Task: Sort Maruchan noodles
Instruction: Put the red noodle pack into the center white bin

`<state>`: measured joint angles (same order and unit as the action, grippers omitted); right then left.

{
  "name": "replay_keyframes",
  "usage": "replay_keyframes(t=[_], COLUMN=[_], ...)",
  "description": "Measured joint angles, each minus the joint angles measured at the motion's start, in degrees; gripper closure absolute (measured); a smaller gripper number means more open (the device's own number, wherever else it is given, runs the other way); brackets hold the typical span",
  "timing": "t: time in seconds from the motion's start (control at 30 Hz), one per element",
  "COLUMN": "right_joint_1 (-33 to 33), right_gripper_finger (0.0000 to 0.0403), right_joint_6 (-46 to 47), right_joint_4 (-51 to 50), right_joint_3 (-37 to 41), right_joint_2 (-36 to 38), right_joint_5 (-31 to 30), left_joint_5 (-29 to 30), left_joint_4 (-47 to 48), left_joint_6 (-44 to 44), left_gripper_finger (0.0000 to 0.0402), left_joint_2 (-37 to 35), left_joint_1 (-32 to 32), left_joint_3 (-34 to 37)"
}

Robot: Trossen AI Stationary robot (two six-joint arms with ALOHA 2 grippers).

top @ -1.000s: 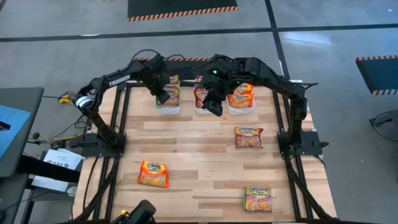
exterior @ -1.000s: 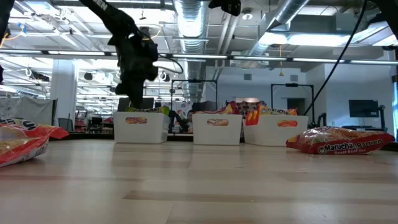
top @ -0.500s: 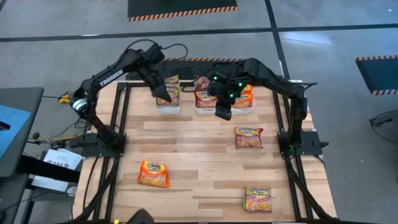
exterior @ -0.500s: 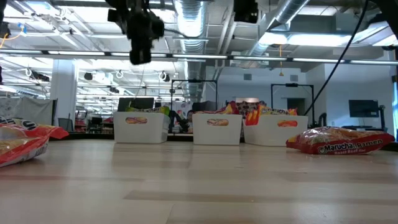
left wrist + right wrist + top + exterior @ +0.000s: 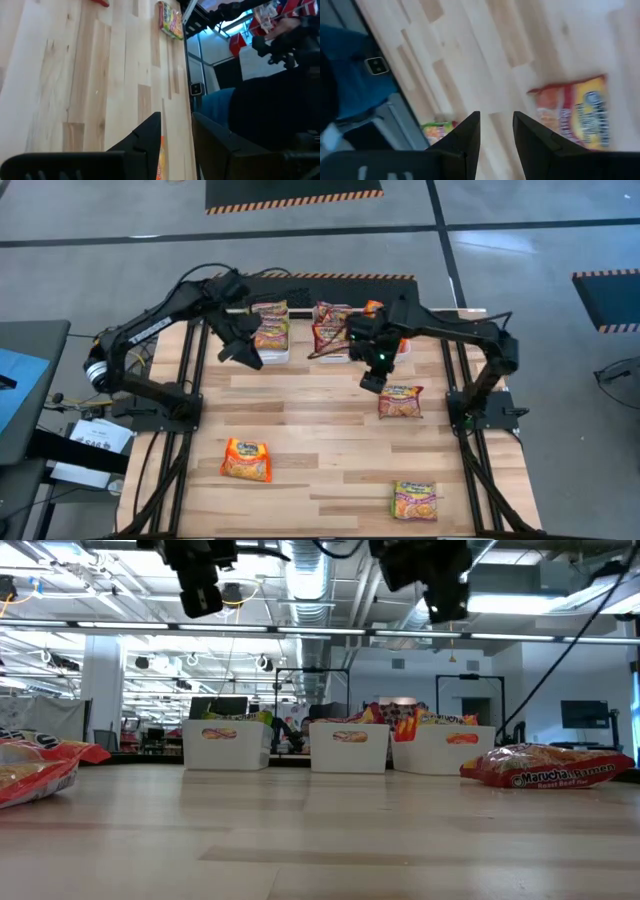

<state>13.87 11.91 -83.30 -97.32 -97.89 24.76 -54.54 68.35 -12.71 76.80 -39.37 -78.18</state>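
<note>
Three Maruchan noodle packets lie flat on the wooden table: one with maroon trim (image 5: 400, 401) (image 5: 545, 768) at mid right, an orange one (image 5: 246, 459) (image 5: 35, 770) at near left, and one with green trim (image 5: 414, 500) at near right. More packets stick out of three white bins (image 5: 270, 352) (image 5: 349, 747) at the far edge. My left gripper (image 5: 245, 356) (image 5: 176, 130) hangs open, high, just near-left of the left bin. My right gripper (image 5: 372, 382) (image 5: 496, 125) hangs open, high above the table beside the maroon-trimmed packet's (image 5: 575, 115) far left corner. Nothing is between either gripper's fingers.
Dark frame rails (image 5: 192, 380) run along the table's left and right sides by the arm bases. The middle of the table between the loose packets is bare wood (image 5: 320, 420). The right arm's forearm (image 5: 440, 330) passes over the right bin.
My left gripper has risen from just over the left bin and drawn back toward the table's near left. My right gripper has left the middle bin, gone toward the near edge and come down toward the maroon-trimmed packet. The packets have not moved.
</note>
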Motion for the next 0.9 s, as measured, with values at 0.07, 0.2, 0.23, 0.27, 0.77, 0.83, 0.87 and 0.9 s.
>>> replay_keyframes(t=[0.07,0.2,0.23,0.27,0.77,0.83,0.87,0.9], right_joint_1=[0.11,0.52,0.52,0.55,-13.16,-14.91,-15.73,-16.48], right_gripper_finger=[0.0262,0.0262,0.0262,0.0262,0.0262,0.0262,0.0262,0.0262], right_joint_6=[2.27,8.60,10.86,13.09,34.44,34.66,34.71,34.75], right_joint_4=[3.80,12.63,15.09,17.49,26.97,26.97,27.16,27.13], right_joint_3=[6.14,18.03,20.68,23.13,36.57,36.64,36.62,36.64], right_joint_2=[3.02,9.42,11.01,12.60,22.49,21.34,20.67,19.97], right_joint_5=[1.80,3.11,3.53,4.20,6.64,6.20,5.50,4.83], left_joint_5=[0.20,0.52,0.79,0.98,0.93,0.87,0.85,0.84], left_joint_4=[-2.17,-7.92,-9.53,-10.69,-13.92,-13.67,-13.70,-13.68], left_joint_6=[1.53,4.63,5.42,6.06,8.90,9.36,9.20,8.87], left_gripper_finger=[0.0307,0.0306,0.0307,0.0306,0.0306,0.0306,0.0306,0.0306], left_joint_2=[-2.03,-5.38,-6.05,-6.54,-7.87,-7.83,-7.83,-7.83], left_joint_1=[0.07,0.08,0.08,0.08,0.13,0.13,0.13,0.13], left_joint_3=[1.92,5.37,6.18,6.72,11.81,12.35,12.52,12.71])
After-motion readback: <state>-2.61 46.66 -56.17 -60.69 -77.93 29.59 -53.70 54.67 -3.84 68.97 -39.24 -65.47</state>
